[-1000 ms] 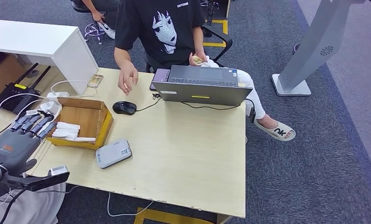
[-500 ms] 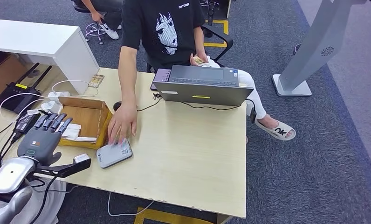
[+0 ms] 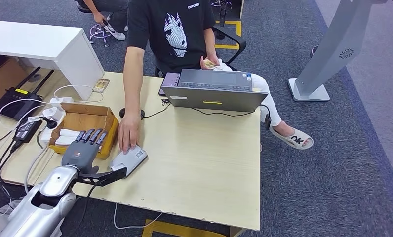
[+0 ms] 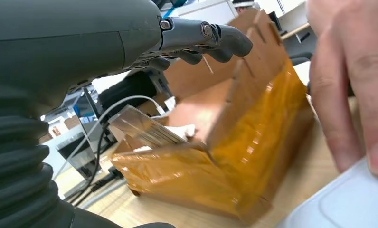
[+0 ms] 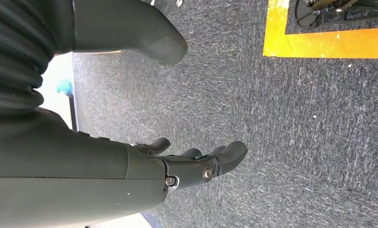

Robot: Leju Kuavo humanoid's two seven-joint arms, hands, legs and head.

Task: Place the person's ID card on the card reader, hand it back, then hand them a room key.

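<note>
The grey card reader (image 3: 131, 161) lies near the table's front edge, just right of a wooden box (image 3: 92, 116) that holds white key cards (image 3: 69, 136). A person's hand (image 3: 128, 136) rests its fingers on the reader's far end; I cannot tell whether a card lies under them. My left hand (image 3: 84, 150) hovers open over the box's front corner, fingers spread, its thumb (image 3: 111, 176) close to the reader's near edge. The left wrist view shows my fingers (image 4: 203, 42) above the box (image 4: 253, 128), with the person's fingers (image 4: 348, 95) on the reader (image 4: 348, 206). My right hand (image 5: 192, 166) hangs empty over carpet.
An open laptop (image 3: 214, 92) stands at the table's far side before the seated person, whose other hand holds a small yellowish thing (image 3: 210, 63). A black mouse (image 3: 141, 113) sits behind their forearm. A router (image 3: 18, 98), cables and a white cabinet (image 3: 46, 44) are on the left.
My left hand has moved right and forward, from beside the box to next to the reader. The person's hand came down onto the reader, which has turned and shifted slightly right.
</note>
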